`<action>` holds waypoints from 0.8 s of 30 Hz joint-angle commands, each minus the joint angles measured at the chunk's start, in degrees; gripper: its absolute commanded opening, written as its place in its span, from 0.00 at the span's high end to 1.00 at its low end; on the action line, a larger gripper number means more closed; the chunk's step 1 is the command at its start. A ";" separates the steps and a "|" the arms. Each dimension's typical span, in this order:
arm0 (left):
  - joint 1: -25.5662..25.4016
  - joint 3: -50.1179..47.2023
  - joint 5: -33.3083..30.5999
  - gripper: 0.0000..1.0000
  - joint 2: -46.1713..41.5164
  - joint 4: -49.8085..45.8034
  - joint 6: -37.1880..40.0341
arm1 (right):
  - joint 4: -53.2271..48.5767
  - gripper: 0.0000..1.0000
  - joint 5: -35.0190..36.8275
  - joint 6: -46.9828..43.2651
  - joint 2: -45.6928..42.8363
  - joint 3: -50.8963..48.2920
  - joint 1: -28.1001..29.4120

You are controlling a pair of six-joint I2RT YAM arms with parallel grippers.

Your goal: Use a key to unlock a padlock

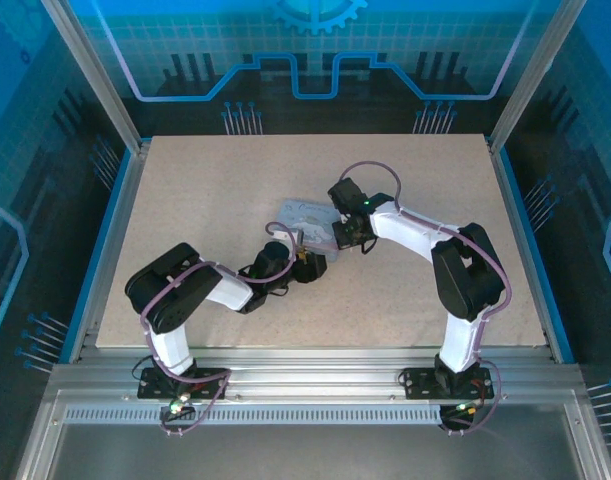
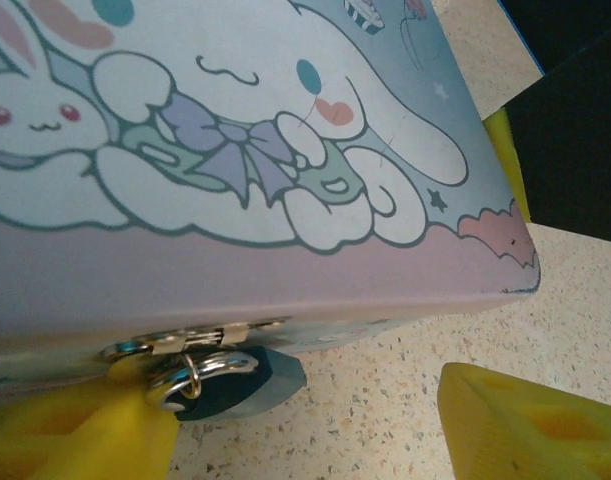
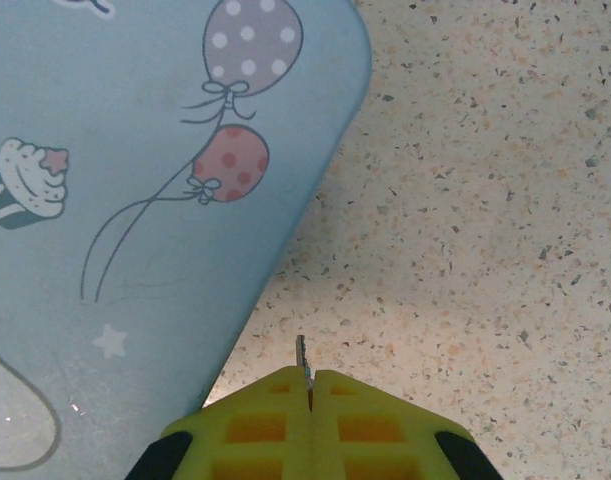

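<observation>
The small dark blue padlock point(image 2: 253, 385) hangs by its silvery shackle point(image 2: 190, 370) from the hasp point(image 2: 175, 340) on the front of the pale blue cartoon tin point(image 2: 235, 130). My left gripper point(image 2: 295, 405) is open at the tin's front edge. The padlock lies just inside its left yellow finger point(image 2: 85, 435) and well apart from the right finger point(image 2: 530, 425). My right gripper point(image 3: 310, 385) is shut on the thin silvery key point(image 3: 302, 355), whose tip pokes out between the pads, just beside the tin's corner point(image 3: 135, 200) above the table.
From above, the tin point(image 1: 303, 218) lies mid-table with the left gripper point(image 1: 303, 266) at its near side and the right gripper point(image 1: 347, 238) at its right end. Speckled beige tabletop point(image 1: 205, 190) surrounds it; metal frame rails border the table.
</observation>
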 commanded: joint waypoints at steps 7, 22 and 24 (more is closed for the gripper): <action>0.55 -1.21 3.53 0.48 3.24 14.33 -2.78 | 0.60 1.00 -1.58 0.84 0.40 0.96 1.06; 0.77 -3.54 5.92 0.59 7.43 24.53 -6.98 | 0.68 1.00 -1.53 1.02 0.68 0.96 1.19; 0.82 -4.35 5.56 0.63 7.89 26.87 -7.28 | 0.68 1.00 -1.54 1.02 0.70 0.92 1.19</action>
